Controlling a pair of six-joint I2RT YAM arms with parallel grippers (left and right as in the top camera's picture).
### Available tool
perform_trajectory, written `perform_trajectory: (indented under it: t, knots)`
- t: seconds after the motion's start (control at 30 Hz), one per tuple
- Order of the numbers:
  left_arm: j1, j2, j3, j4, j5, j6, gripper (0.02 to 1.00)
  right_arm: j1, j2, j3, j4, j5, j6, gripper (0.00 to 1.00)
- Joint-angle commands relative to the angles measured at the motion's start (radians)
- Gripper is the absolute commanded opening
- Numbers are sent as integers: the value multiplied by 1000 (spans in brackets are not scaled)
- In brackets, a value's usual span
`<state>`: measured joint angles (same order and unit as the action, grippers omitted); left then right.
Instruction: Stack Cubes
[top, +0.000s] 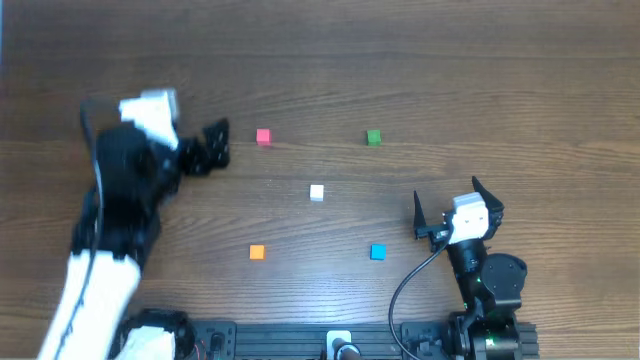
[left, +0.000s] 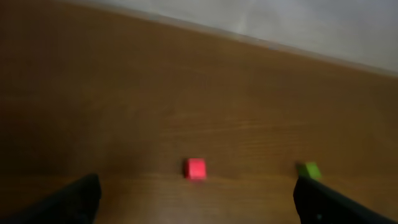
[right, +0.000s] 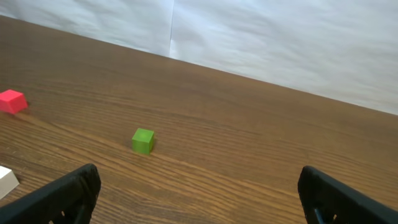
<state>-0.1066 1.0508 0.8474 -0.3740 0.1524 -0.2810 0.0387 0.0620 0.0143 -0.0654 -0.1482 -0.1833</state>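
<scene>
Left gripper (top: 220, 145) and right gripper (top: 446, 192) gape wide.

Three cameras on one wooden table (top: 500, 80): one overhead, two at the wrists.

The top camera looks straight down from well above and takes in the whole work surface. The left wrist camera sits well above the tabletop, facing the pink cube (left: 194, 168), with the green cube (left: 309, 170) off to one side and a pale wall (left: 280, 18) behind. The right wrist camera faces that wall across the green cube. All three views share both cubes.
</scene>
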Motion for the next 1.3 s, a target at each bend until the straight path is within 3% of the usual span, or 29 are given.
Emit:
perform_trajectory:
  t: [0.03,0.17,0.3,0.73,1.3]
  knots:
    - [-57,324,369,-210,3,-20,998,-7,-1,-9,2,3,3,991]
    - [-109,617,675,-418,-31,-23,998,-7,-1,-9,2,3,3,993]
    - [-149,791,795,-472,-31,-24,998,-7,-1,-9,2,3,3,993]
    - [-206,1028,802,-527,-123,-95,958,-7,-1,-9,2,3,3,993]
    - [-218,1142,802,-547,-135,-95,901,-7,-1,-9,2,3,3,991]
